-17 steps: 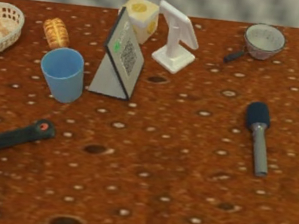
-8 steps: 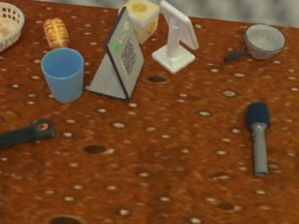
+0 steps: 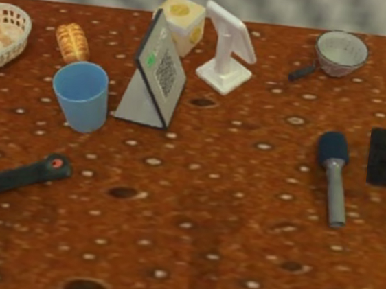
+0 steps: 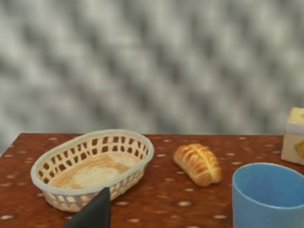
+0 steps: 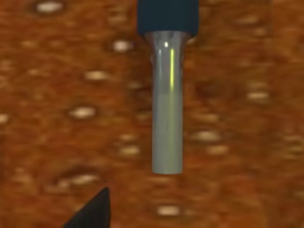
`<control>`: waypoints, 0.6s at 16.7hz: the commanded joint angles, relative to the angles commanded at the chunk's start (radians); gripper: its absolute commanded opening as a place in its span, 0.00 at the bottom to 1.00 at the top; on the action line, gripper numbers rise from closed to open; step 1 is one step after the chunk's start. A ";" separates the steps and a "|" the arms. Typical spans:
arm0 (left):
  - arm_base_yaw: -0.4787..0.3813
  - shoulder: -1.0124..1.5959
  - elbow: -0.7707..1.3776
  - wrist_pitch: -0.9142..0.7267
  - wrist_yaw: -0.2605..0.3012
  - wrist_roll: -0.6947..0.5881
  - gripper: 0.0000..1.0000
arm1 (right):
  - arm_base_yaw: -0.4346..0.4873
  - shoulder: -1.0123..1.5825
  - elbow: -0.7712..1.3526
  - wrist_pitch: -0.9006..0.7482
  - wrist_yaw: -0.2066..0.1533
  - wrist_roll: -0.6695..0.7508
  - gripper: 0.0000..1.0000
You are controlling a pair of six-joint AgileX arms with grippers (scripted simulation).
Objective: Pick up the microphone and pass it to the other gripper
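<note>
The microphone with its dark blue-black foam head and slim grey metal handle [image 3: 332, 177] lies flat on the brown speckled surface [image 3: 203, 242], out toward four o'clock from the centre, head pointing to twelve, handle to six. Nothing holds it. The right gripper [image 3: 385, 157] shows as a black block at the surface's right edge, at about three o'clock of the foam head, near it but apart. Whether that gripper is spread or pressed together cannot be told; the right wrist view catches just one black fingertip, with the handle beyond it. The left arm sits parked at the surface's left edge around nine o'clock, beside a black handle with an orange dot [image 3: 28, 172]. This looks like the approach step. The next move likely calls for centring over the grey handle and descending.
</note>
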 joint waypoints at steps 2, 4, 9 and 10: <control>0.000 0.000 0.000 0.000 0.000 0.000 1.00 | 0.030 0.162 0.110 -0.075 0.005 0.033 1.00; 0.000 0.000 0.000 0.000 0.000 0.000 1.00 | 0.056 0.305 0.206 -0.140 0.009 0.061 1.00; 0.000 0.000 0.000 0.000 0.000 0.000 1.00 | 0.097 0.530 0.357 -0.242 0.016 0.105 1.00; 0.000 0.000 0.000 0.000 0.000 0.000 1.00 | 0.100 0.546 0.368 -0.250 0.016 0.108 1.00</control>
